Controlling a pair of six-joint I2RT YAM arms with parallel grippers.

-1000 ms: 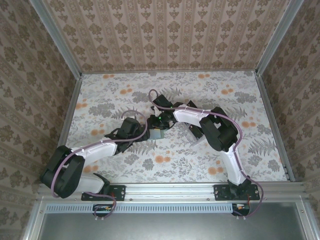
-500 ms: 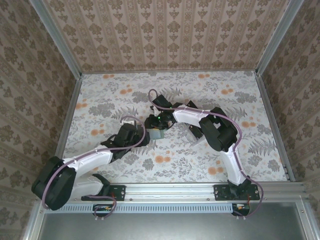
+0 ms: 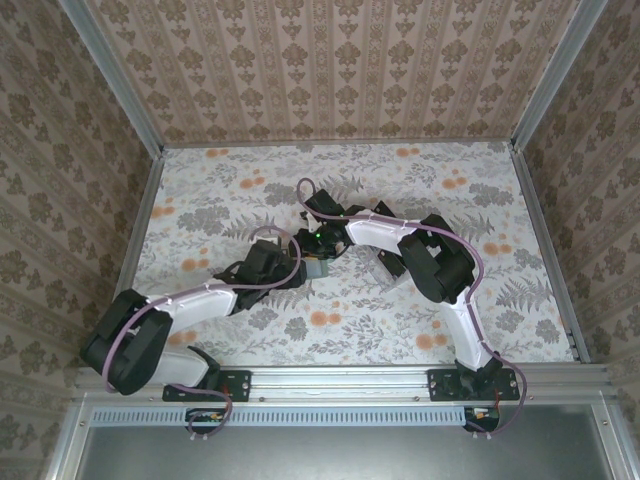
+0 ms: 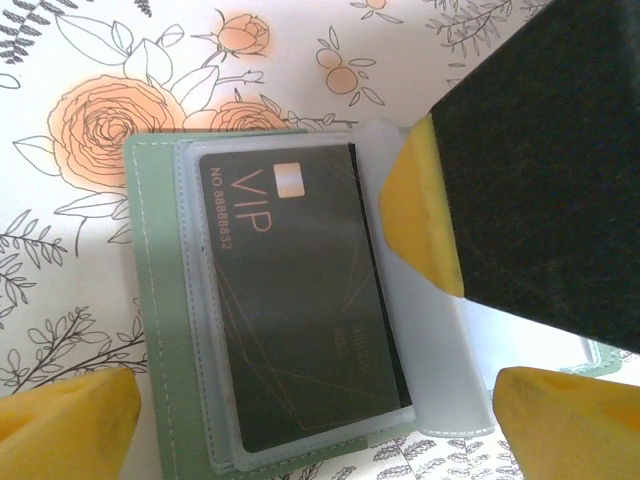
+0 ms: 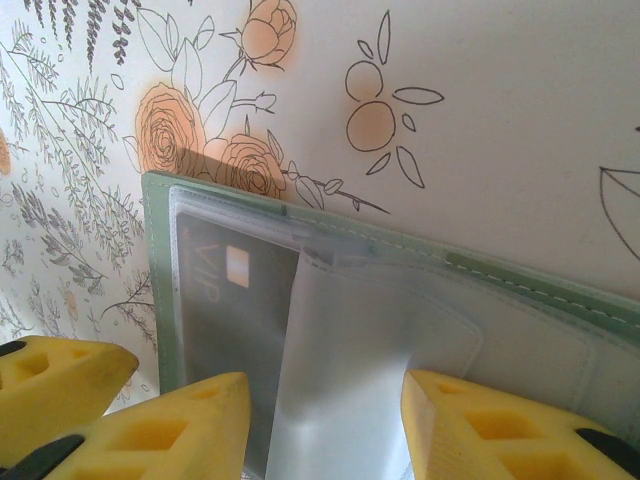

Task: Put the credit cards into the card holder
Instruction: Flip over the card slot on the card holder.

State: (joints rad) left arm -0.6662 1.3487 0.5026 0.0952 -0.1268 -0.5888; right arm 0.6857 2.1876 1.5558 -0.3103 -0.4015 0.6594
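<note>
The green card holder (image 4: 150,300) lies open on the floral cloth, mid-table (image 3: 318,268). A black credit card (image 4: 300,300) marked VIP sits inside its left clear pocket and is seen through the plastic (image 5: 225,300). My left gripper (image 4: 315,425) hangs open just above the holder, its yellow fingertips wide apart on either side of it and gripping nothing. My right gripper (image 5: 325,425) is over the holder's middle, jaws half apart. A clear sleeve page (image 5: 350,350) stands up between its pads and touches only one. One right finger (image 4: 420,215) rests on that page (image 4: 450,350).
The floral tablecloth (image 3: 420,190) runs out to patterned side and back walls. A metal rail (image 3: 340,380) crosses the near edge at the arm bases. Both arms meet at the middle (image 3: 300,262), with a clear case and black items lying by the right arm.
The left arm drew back and low, then returned close to the holder. The right gripper stayed on the sleeve page.
</note>
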